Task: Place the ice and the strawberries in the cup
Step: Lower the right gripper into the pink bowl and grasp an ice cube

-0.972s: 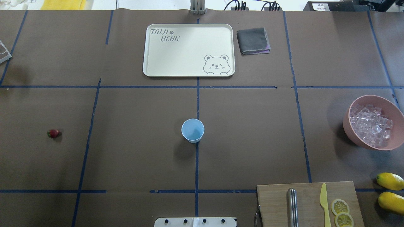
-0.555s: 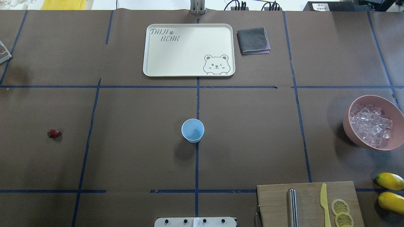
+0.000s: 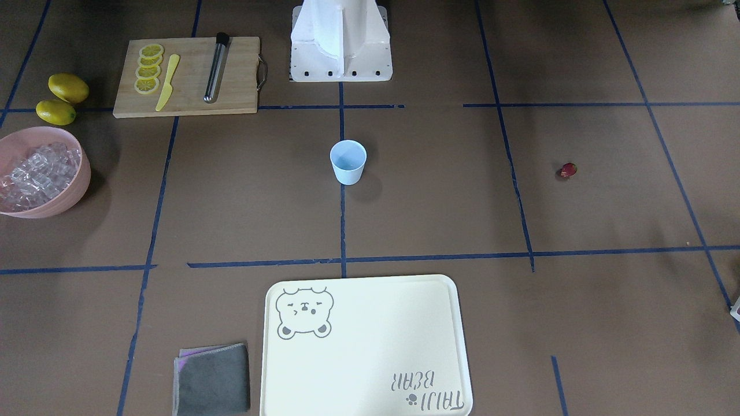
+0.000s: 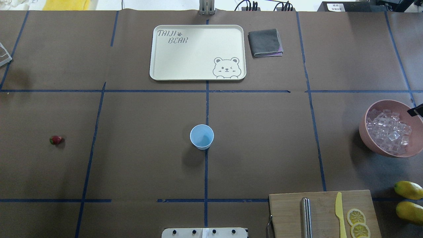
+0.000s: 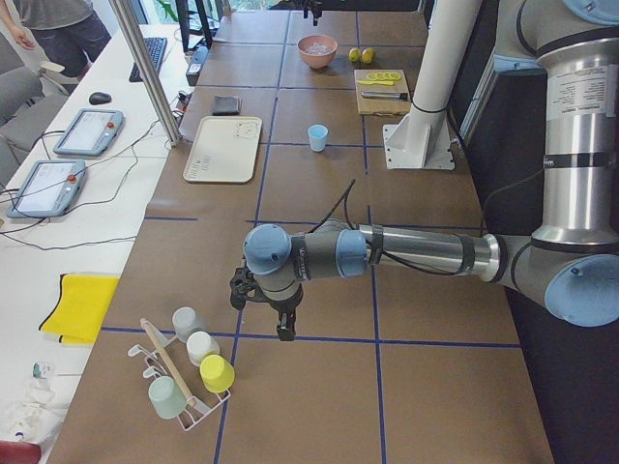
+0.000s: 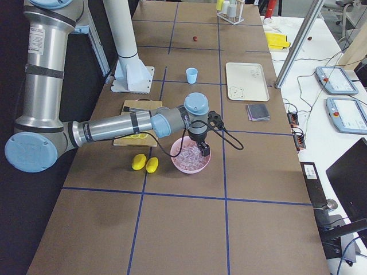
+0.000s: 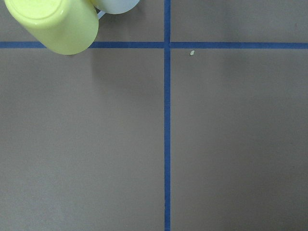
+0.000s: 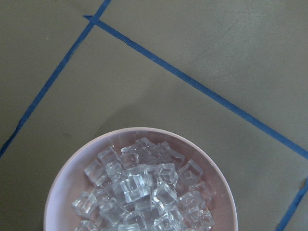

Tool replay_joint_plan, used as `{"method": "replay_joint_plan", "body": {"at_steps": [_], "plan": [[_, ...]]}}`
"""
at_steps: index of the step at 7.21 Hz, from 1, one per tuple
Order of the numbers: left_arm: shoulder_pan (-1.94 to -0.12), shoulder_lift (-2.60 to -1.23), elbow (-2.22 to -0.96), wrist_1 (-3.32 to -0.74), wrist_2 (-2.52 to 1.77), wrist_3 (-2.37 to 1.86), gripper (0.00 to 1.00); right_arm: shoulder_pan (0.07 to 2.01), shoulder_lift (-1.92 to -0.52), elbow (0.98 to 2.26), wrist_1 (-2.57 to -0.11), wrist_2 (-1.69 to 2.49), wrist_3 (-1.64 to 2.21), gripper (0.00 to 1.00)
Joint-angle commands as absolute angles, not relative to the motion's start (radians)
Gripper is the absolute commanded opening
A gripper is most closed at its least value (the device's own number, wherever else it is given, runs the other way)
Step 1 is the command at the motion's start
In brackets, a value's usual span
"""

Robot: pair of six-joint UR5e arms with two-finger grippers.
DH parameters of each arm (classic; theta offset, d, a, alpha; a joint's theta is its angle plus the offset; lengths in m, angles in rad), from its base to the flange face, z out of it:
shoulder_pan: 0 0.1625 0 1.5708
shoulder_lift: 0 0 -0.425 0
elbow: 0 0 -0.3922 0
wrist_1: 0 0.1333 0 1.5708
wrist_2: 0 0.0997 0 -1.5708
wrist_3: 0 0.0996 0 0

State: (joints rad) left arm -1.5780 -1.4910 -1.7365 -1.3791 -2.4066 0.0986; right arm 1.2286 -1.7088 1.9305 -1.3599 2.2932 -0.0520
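Exterior front-facing shows no arm at all. The cup (image 3: 348, 162) stands upright and looks empty at mid-table. The strawberry (image 3: 568, 170) lies alone, well off on the robot's left side. The ice (image 3: 34, 173) is heaped in the pink bowl (image 3: 81, 179), far off on its right.

Overhead exterior catches only a dark sliver of the right gripper (image 4: 416, 111) at the bowl's far rim, too little to say whether it is released or clenched.

Exterior right has that gripper pointing straight down just above the ice, with the cup well beyond it toward the table's middle. Its grip is no clearer from here.

Right wrist-mounted looks down on the cubes directly beneath; no fingers show.

Exterior left has the left gripper (image 5: 282, 324) hanging high near a rack (image 5: 164, 356) of upturned cups, the task's cup far ahead of it. I cannot tell whether it is released or clenched, and the strawberry doesn't show there.

Left wrist-mounted sees brown covering, blue tape and a yellow cup (image 7: 53, 21), but no fruit.

By my reckoning the right arm is much the nearer to the ice, and the next move turns on a short straight drop.
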Motion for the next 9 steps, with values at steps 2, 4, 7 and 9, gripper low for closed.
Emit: {"method": "replay_joint_plan", "body": {"at_steps": [2, 4, 7, 9], "plan": [[-1.571, -1.493, -1.736, -1.381, -2.407, 0.1, 1.0, 1.08, -1.695, 1.927, -1.359, 2.133, -0.045, 1.0], [-1.569, -1.493, -1.736, -1.381, -2.407, 0.098, 1.0, 1.048, -1.694, 1.914, -1.359, 2.128, -0.043, 0.99], [-1.568, -1.493, -1.736, -1.381, -2.407, 0.098, 1.0, 1.032, -1.638, 1.841, -1.359, 2.129, -0.041, 0.96], [-1.563, -1.493, -1.736, -1.381, -2.407, 0.098, 1.0, 1.031, -1.637, 1.848, -1.359, 2.138, -0.04, 0.86]]}}
